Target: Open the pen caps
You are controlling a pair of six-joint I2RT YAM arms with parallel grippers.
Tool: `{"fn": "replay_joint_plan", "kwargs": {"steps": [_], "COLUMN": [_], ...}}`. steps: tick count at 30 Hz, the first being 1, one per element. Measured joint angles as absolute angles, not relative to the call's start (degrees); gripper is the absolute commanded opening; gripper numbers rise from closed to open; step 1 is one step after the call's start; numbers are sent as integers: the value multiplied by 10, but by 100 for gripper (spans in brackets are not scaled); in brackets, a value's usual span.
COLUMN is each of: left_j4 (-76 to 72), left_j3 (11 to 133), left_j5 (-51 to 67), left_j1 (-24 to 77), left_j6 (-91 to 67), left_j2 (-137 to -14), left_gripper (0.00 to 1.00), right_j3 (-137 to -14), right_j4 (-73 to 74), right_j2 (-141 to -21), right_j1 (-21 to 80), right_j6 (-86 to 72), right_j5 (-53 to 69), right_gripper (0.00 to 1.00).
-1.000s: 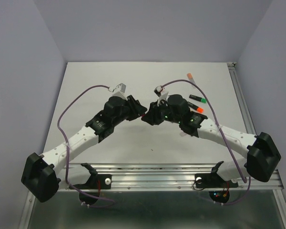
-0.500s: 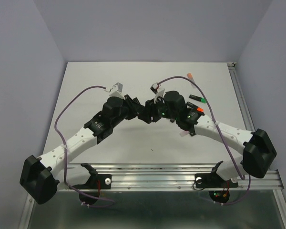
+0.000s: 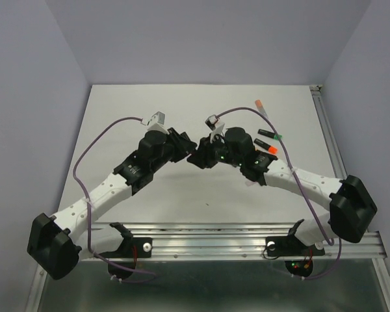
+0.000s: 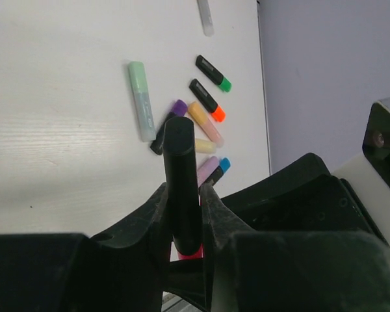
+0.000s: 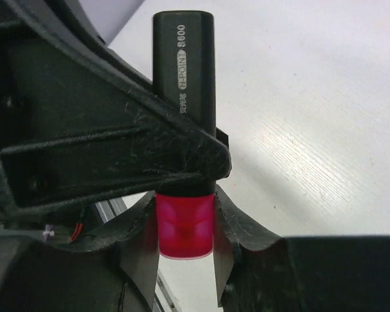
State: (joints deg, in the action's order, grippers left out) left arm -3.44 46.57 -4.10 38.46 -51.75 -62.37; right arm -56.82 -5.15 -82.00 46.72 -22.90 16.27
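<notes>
With the left fingers (image 4: 155, 211) clamped on the black pen (image 4: 180, 156) and the right fingers (image 5: 142, 244) gripping its pink cap (image 5: 184, 227), pull straight apart along the pen's length, not sideways.

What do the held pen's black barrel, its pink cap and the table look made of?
The black barrel: likely hard opaque plastic, satin sheen, white printed lettering. The pink cap: glossy, slightly translucent plastic, soft highlights. The table: white matte board with faint grain lines, perhaps laminate.
</notes>
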Motion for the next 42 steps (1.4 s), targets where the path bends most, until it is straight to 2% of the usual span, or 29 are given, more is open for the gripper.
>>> {"fn": "replay_joint_plan", "kwargs": {"steps": [3, 4, 7, 9, 11, 16, 23, 33, 38, 42], "left_j4": [-30, -32, -46, -52, -43, -51, -32, 97, 125, 140], "left_j3": [482, 489, 538, 549, 549, 534, 517, 618, 650, 728], "left_j5": [34, 16, -29, -50, -58, -35, 5, 28, 34, 50], "left_j1": [343, 321, 152, 74, 50, 64, 67, 67, 67, 70], "left_j6": [-510, -500, -468, -454, -441, -426, -396, -311, -280, -257], "left_j2": [-641, -650, -710, -733, -734, -705, -691, -912, -986, -1046], "left_gripper": [0, 0, 0, 0, 0, 0, 0, 0, 0, 0], "right_j3": [-508, -473, -392, -360, -337, -340, -388, -447, -447, -447], "right_j4": [-112, -101, -68, -48, -30, -15, 23, 77, 89, 92], "right_j2": [-785, -757, -685, -649, -607, -570, -627, -692, -698, -699], "right_j1": [474, 480, 521, 545, 556, 555, 555, 540, 514, 475], "right_j6": [-252, -267, -296, -314, -331, -335, -329, -339, -347, -348], "right_j5": [145, 158, 168, 169, 165, 136, 70, -65, -84, -82], "right_gripper": [1, 1, 1, 1, 1, 1, 1, 1, 1, 1]}}
